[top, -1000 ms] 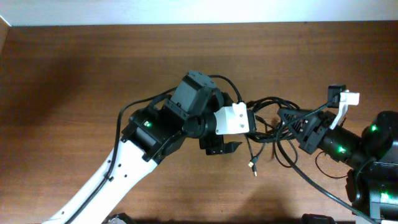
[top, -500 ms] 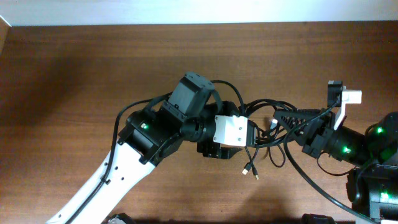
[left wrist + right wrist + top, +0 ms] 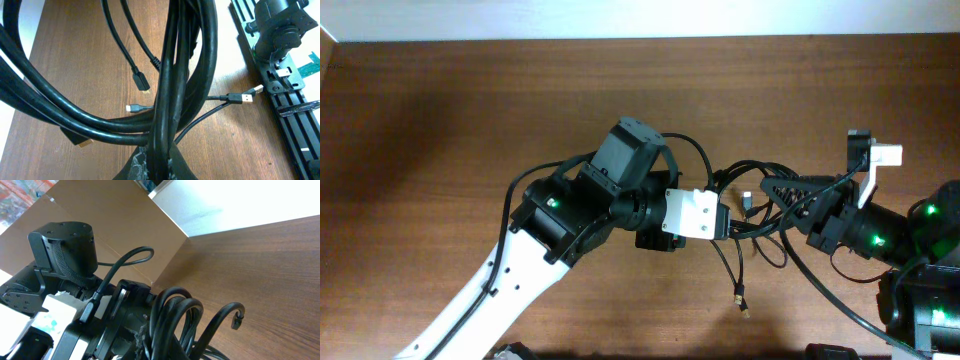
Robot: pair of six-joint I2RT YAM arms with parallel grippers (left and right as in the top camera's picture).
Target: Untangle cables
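Mostly hidden, left end effector (image 3: 155,164) clamping bunched cables (image 3: 172,75)

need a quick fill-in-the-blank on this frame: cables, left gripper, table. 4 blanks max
1. The cables are ___ in colour.
2. The left gripper is ___ on them.
3. In the overhead view, the gold-tipped plug is the cable end nearest the ___ edge.
4. The table top looks like brown ___.

Missing words: black; shut; bottom; wood
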